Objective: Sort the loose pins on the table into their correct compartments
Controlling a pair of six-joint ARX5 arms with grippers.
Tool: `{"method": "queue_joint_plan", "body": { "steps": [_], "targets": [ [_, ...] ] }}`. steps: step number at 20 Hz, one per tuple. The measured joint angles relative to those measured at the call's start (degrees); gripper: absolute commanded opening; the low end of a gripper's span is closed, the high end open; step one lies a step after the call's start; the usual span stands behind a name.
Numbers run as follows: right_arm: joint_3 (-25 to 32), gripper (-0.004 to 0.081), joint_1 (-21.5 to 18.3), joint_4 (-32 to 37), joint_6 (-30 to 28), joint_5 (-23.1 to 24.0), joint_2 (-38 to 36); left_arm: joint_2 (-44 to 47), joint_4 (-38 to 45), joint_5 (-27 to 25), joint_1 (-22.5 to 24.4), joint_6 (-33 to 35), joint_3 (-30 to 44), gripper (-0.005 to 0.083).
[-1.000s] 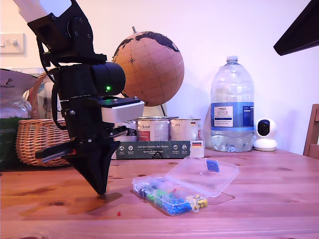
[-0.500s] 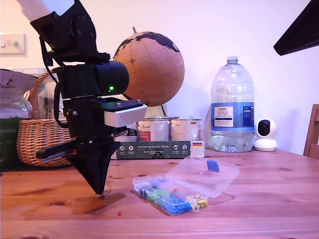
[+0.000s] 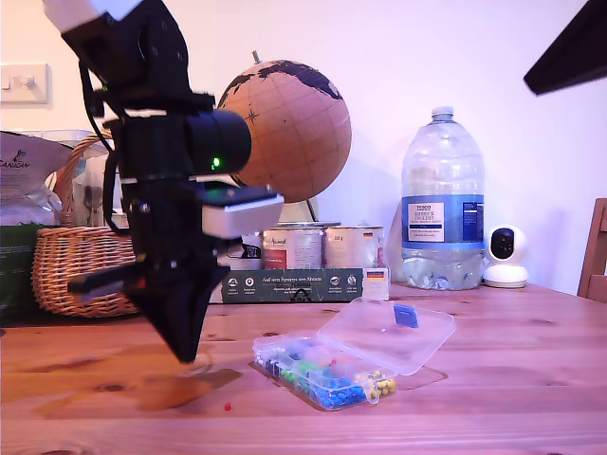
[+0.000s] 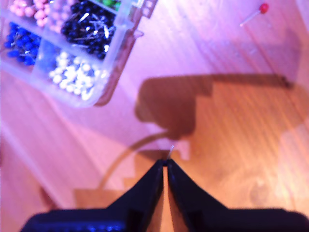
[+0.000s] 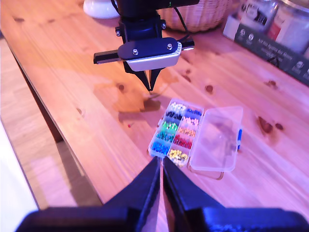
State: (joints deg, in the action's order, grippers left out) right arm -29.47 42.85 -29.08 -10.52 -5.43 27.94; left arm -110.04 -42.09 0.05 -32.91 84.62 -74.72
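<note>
My first gripper [image 4: 166, 162] is shut, and a thin metal pin shaft [image 4: 172, 147] pokes out from between its tips; the head's colour is hidden. In the exterior view this gripper [image 3: 187, 358] hangs just above the pine table [image 3: 493, 389], to the left of the clear box [image 3: 322, 374]. The box's lid [image 3: 394, 332] lies open. Its compartments [image 4: 72, 48] hold white, black, blue and pink pins. One loose red pin [image 4: 263, 7] lies on the wood, seen in the exterior view [image 3: 227, 407] in front of the gripper. My second gripper [image 5: 161, 159] is shut and empty, high above the box [image 5: 176, 130].
Along the back stand a wicker basket [image 3: 76, 265], a globe [image 3: 285, 128], tins [image 3: 322, 246] behind a dark green carton [image 3: 294, 282], a large water bottle [image 3: 441, 204] and a small white camera [image 3: 505, 254]. A chair back [image 3: 596, 246] shows at the exterior view's right edge.
My first gripper has risen off the tabletop and drifted slightly toward the box, staying shut. The red pin and the box have not moved.
</note>
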Motion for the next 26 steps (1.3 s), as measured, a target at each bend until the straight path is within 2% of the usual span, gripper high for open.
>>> {"method": "queue_joint_plan", "body": {
  "steps": [8, 13, 17, 26],
  "targets": [
    [0.00, -0.0013, 0.00, 0.02, 0.00, 0.00, 0.00, 3.91, 0.48, 0.46, -0.90, -3.08, -0.02, -0.0023],
    [0.00, -0.0013, 0.00, 0.39, 0.00, 0.00, 0.02, 4.13, 4.63, 4.13, -2.69, -7.63, 0.00, -0.0023],
    [0.00, -0.0013, 0.00, 0.37, 0.00, 0.00, 0.00, 4.15, 10.60, 6.80, -4.02, -7.89, -0.02, -0.0023],
    [0.00, -0.0013, 0.00, 0.39, -0.02, 0.00, 0.02, 4.15, 16.92, 9.84, -5.53, -7.96, -0.02, -0.0023]
  ]
}}
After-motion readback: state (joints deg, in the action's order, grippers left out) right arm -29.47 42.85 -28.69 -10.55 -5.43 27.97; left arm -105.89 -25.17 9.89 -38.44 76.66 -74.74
